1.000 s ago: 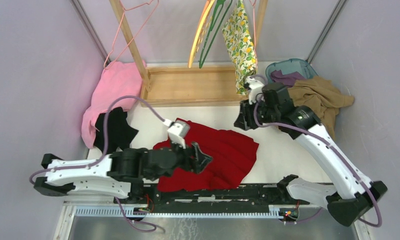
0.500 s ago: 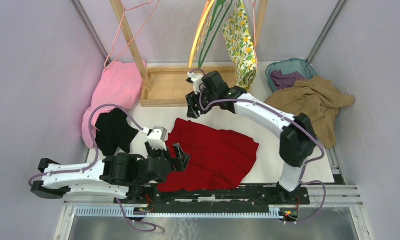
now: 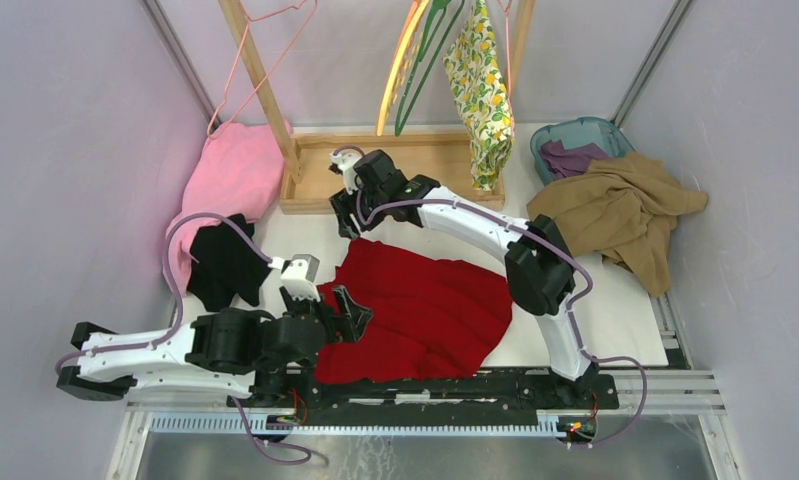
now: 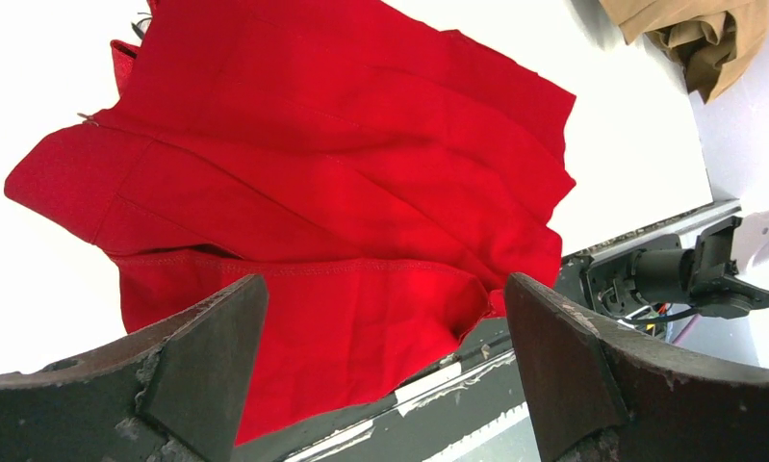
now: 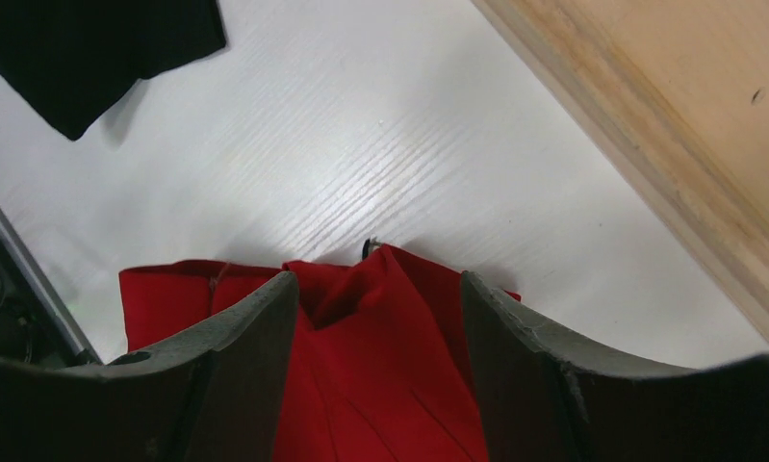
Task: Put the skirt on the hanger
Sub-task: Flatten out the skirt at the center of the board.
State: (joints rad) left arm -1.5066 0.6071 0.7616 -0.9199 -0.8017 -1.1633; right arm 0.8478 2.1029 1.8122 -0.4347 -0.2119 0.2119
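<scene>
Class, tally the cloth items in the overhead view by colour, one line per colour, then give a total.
Pale cream lemon-print skirt: 1
Plain red garment: 1
Pink cloth: 1
Black cloth: 1
Tan garment: 1
Purple cloth in the teal basket: 1
Total: 6

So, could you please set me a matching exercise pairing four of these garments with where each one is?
1 skirt
2 red garment
3 tan garment
4 black garment

A heaped beside the teal basket
B hanging at the rack
C spread flat on the table
D against the pink cloth

Pairs: 1-B, 2-C, 3-A, 4-D.
</scene>
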